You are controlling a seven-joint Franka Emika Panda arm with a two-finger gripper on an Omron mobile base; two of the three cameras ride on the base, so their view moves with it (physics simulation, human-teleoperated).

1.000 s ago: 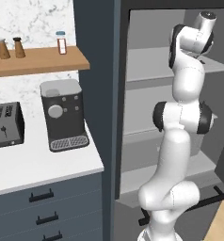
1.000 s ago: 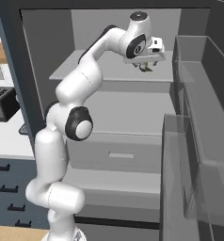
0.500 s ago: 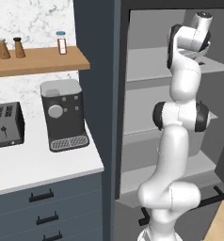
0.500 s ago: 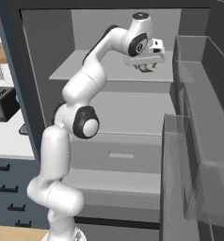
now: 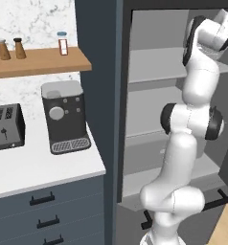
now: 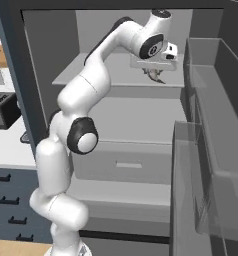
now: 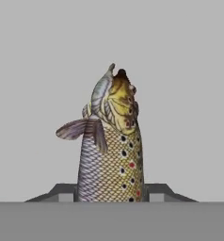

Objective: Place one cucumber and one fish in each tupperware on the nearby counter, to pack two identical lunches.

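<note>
Fish (image 7: pixel 111 146) is clamped in the end effector (image 6: pixel 156 75), hanging just above the fridge's upper shelf (image 6: pixel 91 75), head pointing away from the wrist camera. Looks like the thick mid-body is pinched, but my guess is a fast swing out of the fridge toward the tabletop (image 5: pixel 39 167) could let it slip. Fingertips are mostly hidden behind its body. Can't spot the cucumbers or tubs.
</note>
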